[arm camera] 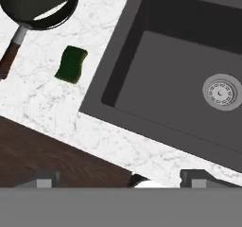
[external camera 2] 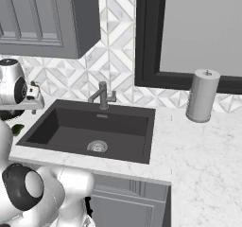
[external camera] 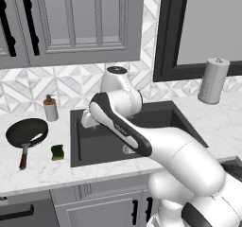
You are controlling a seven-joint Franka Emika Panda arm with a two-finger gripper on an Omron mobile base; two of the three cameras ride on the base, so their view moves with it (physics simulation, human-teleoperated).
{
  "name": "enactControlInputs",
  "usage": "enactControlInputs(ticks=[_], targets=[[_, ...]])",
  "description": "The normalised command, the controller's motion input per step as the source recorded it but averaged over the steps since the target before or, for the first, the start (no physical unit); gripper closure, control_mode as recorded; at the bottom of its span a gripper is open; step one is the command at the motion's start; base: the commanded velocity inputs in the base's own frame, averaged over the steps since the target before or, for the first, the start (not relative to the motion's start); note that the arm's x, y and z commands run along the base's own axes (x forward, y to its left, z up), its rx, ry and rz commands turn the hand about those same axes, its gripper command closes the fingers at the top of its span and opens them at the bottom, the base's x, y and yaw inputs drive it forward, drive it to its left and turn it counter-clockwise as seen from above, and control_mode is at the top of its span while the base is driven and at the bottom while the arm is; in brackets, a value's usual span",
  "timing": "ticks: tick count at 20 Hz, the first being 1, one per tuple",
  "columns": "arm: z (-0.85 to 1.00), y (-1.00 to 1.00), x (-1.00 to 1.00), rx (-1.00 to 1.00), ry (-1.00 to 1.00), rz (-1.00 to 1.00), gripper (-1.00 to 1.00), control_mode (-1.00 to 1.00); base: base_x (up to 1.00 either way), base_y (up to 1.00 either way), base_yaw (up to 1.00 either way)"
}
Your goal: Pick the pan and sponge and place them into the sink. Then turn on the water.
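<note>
The black pan (external camera: 27, 132) lies on the white marble counter left of the sink, its reddish-brown handle (external camera: 22, 160) pointing toward the front edge. The small green sponge (external camera: 57, 152) rests between the pan and the sink's left rim. In the hand view, the pan (arm camera: 40, 4) and sponge (arm camera: 72, 64) sit at upper left. The black sink (arm camera: 165, 74) with its round metal drain (arm camera: 221, 91) holds nothing. My gripper (arm camera: 120, 178) hovers open and empty above the sink's left front corner. No water runs from the grey faucet (external camera 2: 102, 96).
A grey soap dispenser (external camera: 50, 109) with a brown pump stands behind the pan. A paper towel roll (external camera 2: 202, 96) stands on the counter right of the sink. My arm (external camera: 142, 136) stretches across the basin. Grey cabinets hang above, and dark floor (arm camera: 42, 150) lies past the counter edge.
</note>
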Motion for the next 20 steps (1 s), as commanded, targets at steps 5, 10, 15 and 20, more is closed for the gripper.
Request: enactControlInputs(ticks=[5, 10, 15, 20], targets=[[-0.36, 1.0, 0.13, 0.0, 0.0, 0.12, -1.0, -1.0, 0.0, 0.0, 0.0], [-0.12, 0.25, 0.02, -0.06, 0.03, 0.0, -1.0, -1.0, 0.0, 0.0, 0.0], [-0.28, 0.73, 0.16, -0.01, 0.01, 0.0, -1.0, -1.0, 0.0, 0.0, 0.0], [-0.3, 1.0, 0.44, -0.05, 0.13, -0.08, -1.0, -1.0, 0.0, 0.0, 0.0]])
